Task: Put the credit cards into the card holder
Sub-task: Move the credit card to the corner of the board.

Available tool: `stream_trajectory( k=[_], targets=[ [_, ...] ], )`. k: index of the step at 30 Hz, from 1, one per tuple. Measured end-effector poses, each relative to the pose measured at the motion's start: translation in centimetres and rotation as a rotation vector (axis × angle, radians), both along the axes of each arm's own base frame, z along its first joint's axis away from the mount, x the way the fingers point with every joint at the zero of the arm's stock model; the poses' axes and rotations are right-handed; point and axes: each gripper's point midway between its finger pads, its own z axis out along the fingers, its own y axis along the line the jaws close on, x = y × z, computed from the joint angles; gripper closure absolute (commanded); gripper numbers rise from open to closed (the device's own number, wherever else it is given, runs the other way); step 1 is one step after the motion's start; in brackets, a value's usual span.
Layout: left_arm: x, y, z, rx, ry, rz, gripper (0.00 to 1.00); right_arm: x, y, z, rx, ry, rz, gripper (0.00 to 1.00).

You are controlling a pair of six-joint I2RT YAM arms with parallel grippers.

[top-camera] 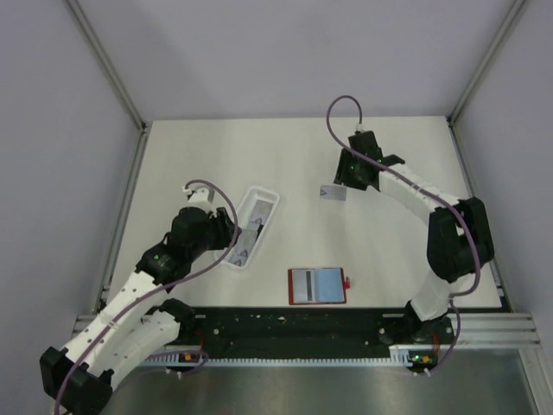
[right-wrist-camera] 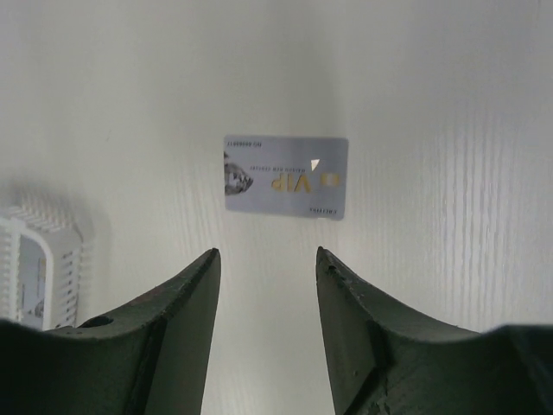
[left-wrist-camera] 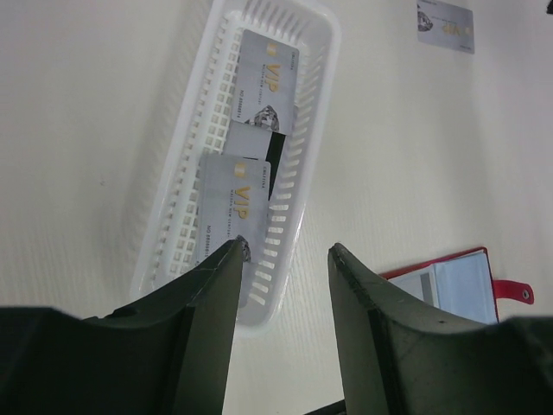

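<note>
White table [top-camera: 199,156], seen from top cam. Card holder [top-camera: 329,286] lies spread flat near the table's front edge, roughly btwn the two arm bases, red border round pale inner pockets. Its left half shows a grey panel w/ a dark stripe; can't tell if that's a card or part of the lining. Clasp tab [left-wrist-camera: 515,293] sticks out on the right side.

Credit cards are in two places:
- Four lie in the long white slotted tray [left-wrist-camera: 315,112], which sits at an angle, left of centre. Upper card [left-wrist-camera: 268,82] is face up w/ gold "VIP" lettering, lower card [left-wrist-camera: 232,203] likewise. A middle card [left-wrist-camera: 259,143] w/ a black stripe is part-covered by the lower one.
- A lone card [right-wrist-camera: 287,176] lies flat on the bare table just right of centre, well apart from the tray & the holder. It is face up w/ gold lettering & a small pale triangle mark.

Left claw [left-wrist-camera: 283,251] hangs over the tray's near end. It is released: fingers apart, nothing btwn them. In the left wrist cam, the left fingertip [left-wrist-camera: 226,259] overlaps the lower card's near corner; contact can't be told.

Right claw [right-wrist-camera: 266,252] hovers just beside the lone card, which lies just beyond the tips. It is also released, w/ fingers spread & only bare table in the gap. Not touching the card as far as the wrist cam shows. A corner of the tray shows at that view's left edge.
</note>
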Motion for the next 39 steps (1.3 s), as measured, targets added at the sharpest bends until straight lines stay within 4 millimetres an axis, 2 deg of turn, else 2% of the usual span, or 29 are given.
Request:
stream_trajectory(
  k=[5, 9, 11, 16, 22, 30, 39],
  targets=[
    [-0.6, -0.7, -0.6, -0.023, 0.021, -0.039, 0.50, 4.7, -0.6, -2.1, -0.039, 0.038, -0.032, 0.53],
    [-1.1, -1.2, -0.7, -0.044, 0.035, -0.070, 0.51, 6.9, -0.2, -4.5, -0.079, 0.084, -0.027, 0.53],
    [-1.3, -1.4, -0.6, -0.054, 0.032, -0.079, 0.51, 7.3, -0.1, -5.7, -0.095, 0.110, -0.026, 0.53],
    [-1.5, -1.5, -0.2, -0.067, 0.022, -0.088, 0.51, 7.8, -1.0, -7.9, -0.152, 0.170, -0.034, 0.53],
    [-1.9, -1.5, -0.7, -0.078, 0.040, -0.090, 0.52, 8.3, -1.8, -8.8, -0.189, 0.197, -0.043, 0.54],
    [-1.9, -1.6, -0.7, -0.081, 0.045, -0.092, 0.56, 8.3, -1.9, -9.0, -0.192, 0.201, -0.044, 0.55],
    [-2.1, -1.9, -0.6, -0.092, 0.047, -0.107, 0.58, 7.0, -1.8, -9.0, -0.208, 0.201, -0.024, 0.54]
  ],
)
